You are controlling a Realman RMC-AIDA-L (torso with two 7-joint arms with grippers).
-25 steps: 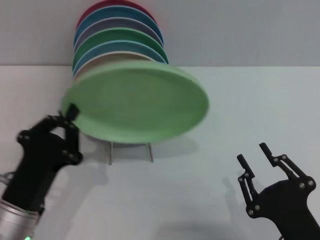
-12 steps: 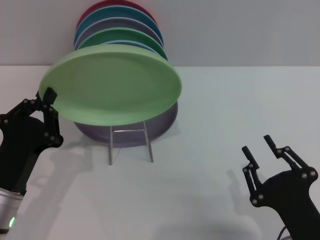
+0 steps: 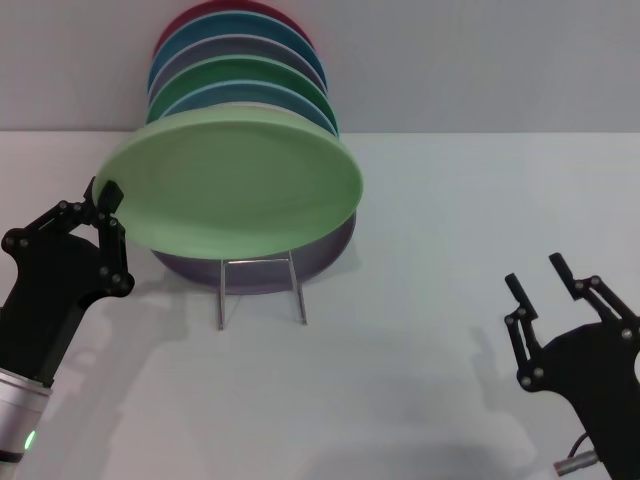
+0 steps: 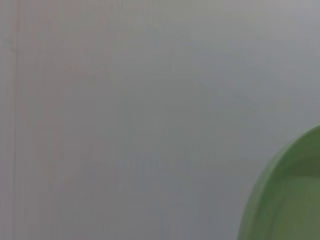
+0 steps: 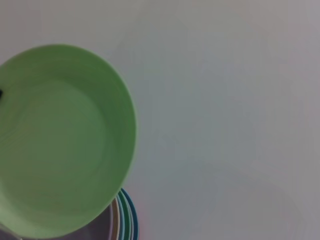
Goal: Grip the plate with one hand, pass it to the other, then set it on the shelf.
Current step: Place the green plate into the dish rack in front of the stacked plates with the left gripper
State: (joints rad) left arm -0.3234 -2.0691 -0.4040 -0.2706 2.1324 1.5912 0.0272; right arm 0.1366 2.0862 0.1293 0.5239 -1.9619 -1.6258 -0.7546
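Left claw (image 3: 107,205) clenched on plate (image 3: 235,182) rim above shelf (image 3: 260,290); I'd lower edge-first w/ tilt steady; right claw (image 3: 545,280) released, idle over counter (image 3: 430,350).

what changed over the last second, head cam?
The left gripper, shut on the plate's rim, carried it leftward and up, then eased it slightly right over the shelf. The right gripper, open, drifted right. The racked plates didn't move.

1. The round pale mint-green matte plate (image 3: 235,185) is tilted, its left rim pinched by the black left gripper (image 3: 105,200).
2. The thin silver wire rack (image 3: 260,290) stands below, on the table.
3. The black right gripper (image 3: 545,280) hangs spread, well apart.
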